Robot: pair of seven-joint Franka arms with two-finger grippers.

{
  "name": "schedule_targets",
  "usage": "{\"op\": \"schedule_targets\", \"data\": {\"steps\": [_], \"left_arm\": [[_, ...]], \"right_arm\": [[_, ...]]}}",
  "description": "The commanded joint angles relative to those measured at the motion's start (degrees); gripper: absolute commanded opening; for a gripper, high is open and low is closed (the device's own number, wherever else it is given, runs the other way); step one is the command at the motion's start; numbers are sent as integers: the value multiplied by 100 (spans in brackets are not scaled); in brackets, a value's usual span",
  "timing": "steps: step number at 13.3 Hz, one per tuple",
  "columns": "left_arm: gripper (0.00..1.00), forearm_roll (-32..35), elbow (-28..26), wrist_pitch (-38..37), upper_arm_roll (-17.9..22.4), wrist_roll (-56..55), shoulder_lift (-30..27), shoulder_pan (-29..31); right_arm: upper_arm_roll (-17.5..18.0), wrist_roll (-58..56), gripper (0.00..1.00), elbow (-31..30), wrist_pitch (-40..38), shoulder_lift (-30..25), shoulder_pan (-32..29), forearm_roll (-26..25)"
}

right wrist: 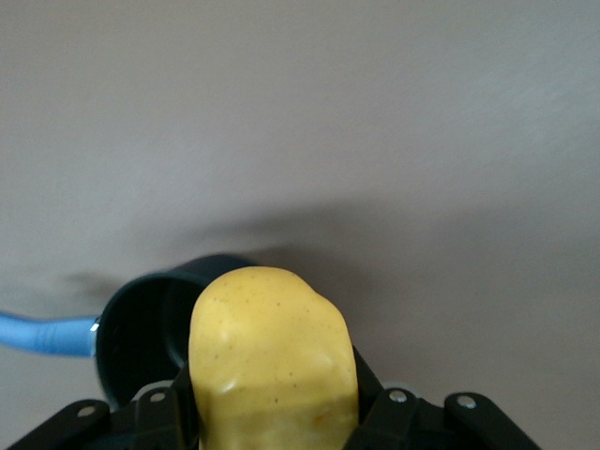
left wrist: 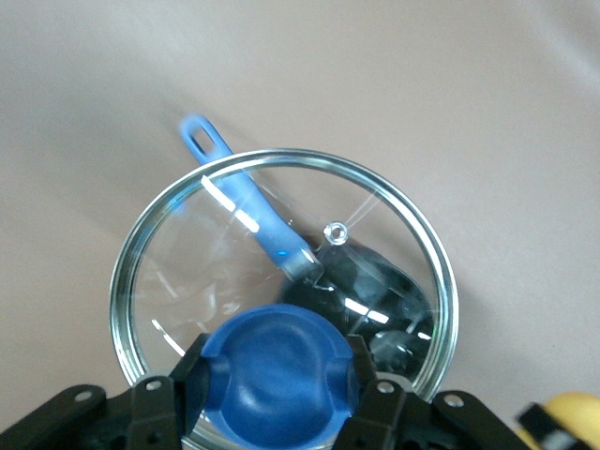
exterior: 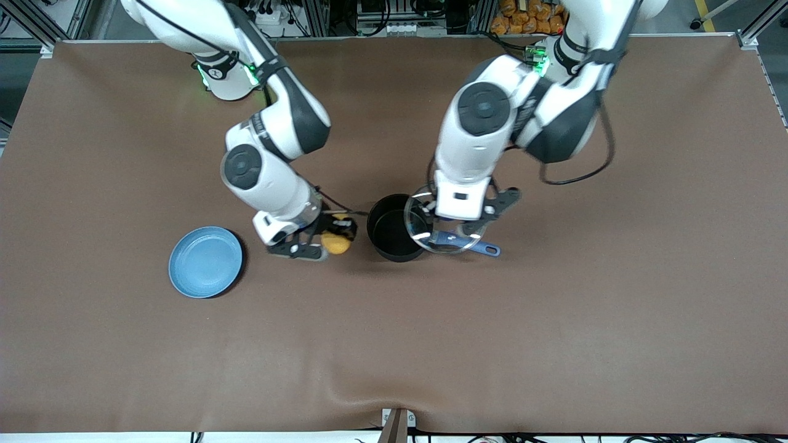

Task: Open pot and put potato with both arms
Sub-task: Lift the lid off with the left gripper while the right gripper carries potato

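Left gripper (exterior: 458, 229) is clamped on the blue knob (left wrist: 277, 375) of the glass lid (exterior: 440, 224), which is held lifted over the pot's handle (exterior: 477, 246), at 3 o'clock from the open pot (exterior: 394, 231). Right gripper (exterior: 329, 237) is closed on the potato (exterior: 337, 244), held at 9 o'clock from the pot, between it and the blue plate (exterior: 204, 262).

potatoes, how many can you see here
1. The potato is held in the right gripper, up in the air between the plate and the open pot. Nothing shows inside the pot.
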Motion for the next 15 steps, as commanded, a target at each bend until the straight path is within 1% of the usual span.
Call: {"op": "schedule_targets", "data": {"steps": [1, 3, 4, 7, 9, 13, 15], "left_arm": [[0, -125, -104, -331, -35, 489, -354, 307], [0, -125, -122, -541, -35, 873, -441, 561], [0, -125, -113, -681, -35, 1137, -485, 711], [0, -116, -218, -796, -35, 1919, -644, 1203], [0, -116, -341, -797, -35, 2447, -714, 1467], [0, -116, -525, -797, -35, 3089, -741, 1889], [0, -107, -640, -797, -35, 3388, -811, 2039]], "right_arm": [[-104, 692, 2, 684, -31, 549, 551, -191], [-95, 1184, 1, 1194, -40, 997, 771, -700], [-95, 1256, 1, 1353, -40, 1156, 859, -876], [-95, 1248, 0, 1565, -22, 1508, 1070, -1359], [-95, 1265, 0, 1618, 127, 1693, 1159, -1423], [-104, 1257, 0, 1618, 434, 2027, 1229, -1449], [-104, 1274, 0, 1618, 470, 2107, 1247, -1449]]}}
